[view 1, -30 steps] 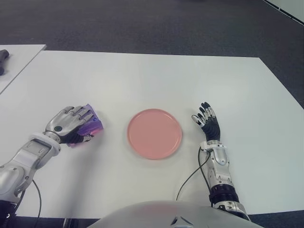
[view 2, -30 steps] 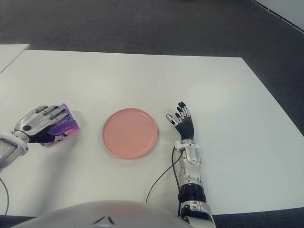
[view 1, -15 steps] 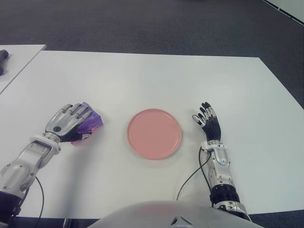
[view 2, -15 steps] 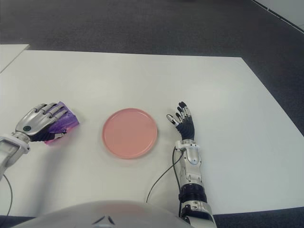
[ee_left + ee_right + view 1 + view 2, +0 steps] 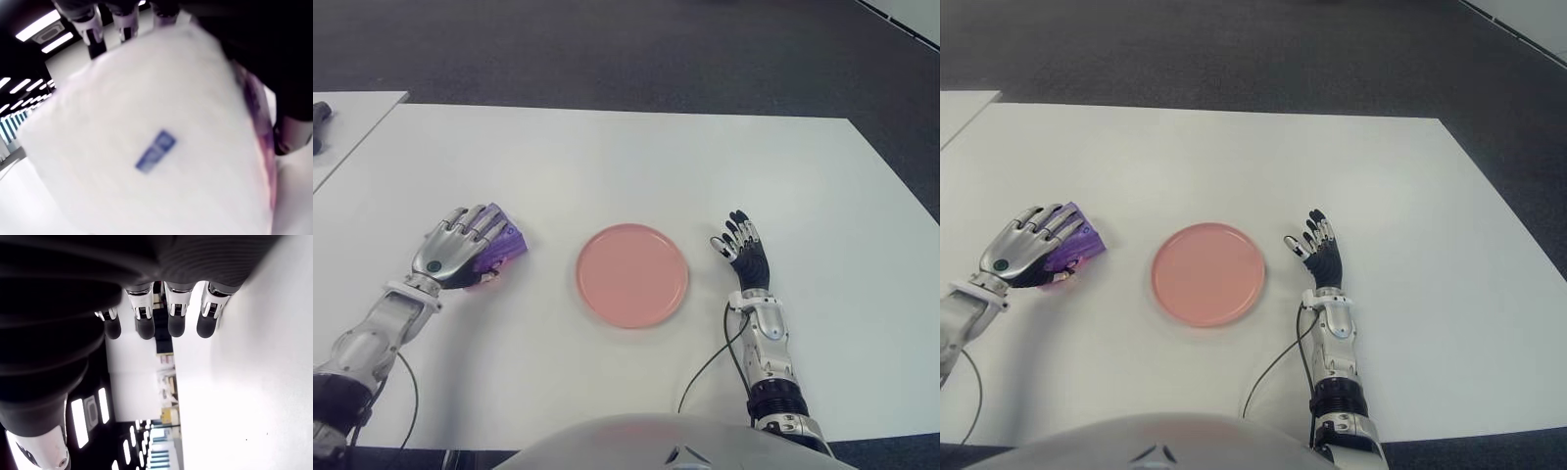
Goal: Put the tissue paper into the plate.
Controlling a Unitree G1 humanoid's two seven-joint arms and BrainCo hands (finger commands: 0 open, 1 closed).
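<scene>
White worktop (image 5: 607,157) carries a pink plate (image 5: 631,274) at centre, w/ nothing in it. Left hand (image 5: 460,257) sits well left of plate, fingers open against the purple tissue pack (image 5: 504,245). Right hand (image 5: 744,257) is just right of plate, fingers straight & holding nothing.

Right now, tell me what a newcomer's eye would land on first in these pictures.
The pink plate stands out first, bare at the middle of the white table. Next comes the purple tissue pack to the plate's left, with the left robot hand open against it; the pack fills the left wrist view. The right robot hand shows to the right of the plate, fingers spread and holding nothing.
</scene>
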